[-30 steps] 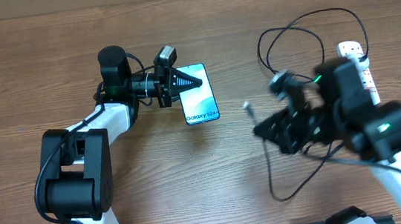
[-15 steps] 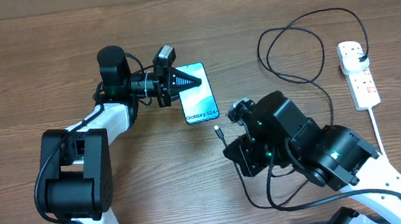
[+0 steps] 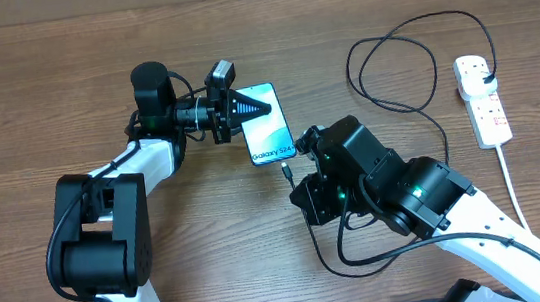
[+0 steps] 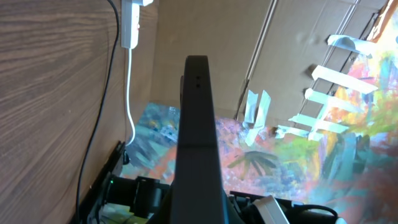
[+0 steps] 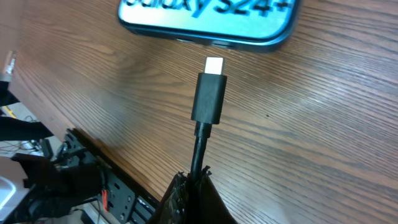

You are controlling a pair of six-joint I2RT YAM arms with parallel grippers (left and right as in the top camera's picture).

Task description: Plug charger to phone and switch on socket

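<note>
Wood-grain table (image 3: 32, 85) lies under all items, with plain brown board behind its far edge.

Left arm: the left gripper (image 3: 267, 104) lies level over the upper half of the phone (image 3: 271, 139). Its jaws are brought together to a single point, with the phone held between them.

Phone: held above the table by the left gripper, left of centre, screen up, light blue with "Galaxy S24+" legible near its lower end.

Right arm: the right gripper (image 5: 191, 182) has its jaws closed on the charger (image 5: 198, 152), gripping the black cable a short way behind the connector tip (image 5: 214, 64). The metal tip points at the phone's bottom edge and is lined up near the port. A narrow strip of bare wood shows between them, so it is not inserted.

Cable run: from the gripper the black lead drops in a loop below the arm. It then rises in wide coils across the right half of the table to a black plug (image 3: 484, 68) seated in the socket (image 3: 482, 101).

Socket: white strip lying lengthwise near the right edge, well apart from the phone. Its white cord (image 3: 511, 181) trails toward the near edge. Switch position is too small to read.
</note>
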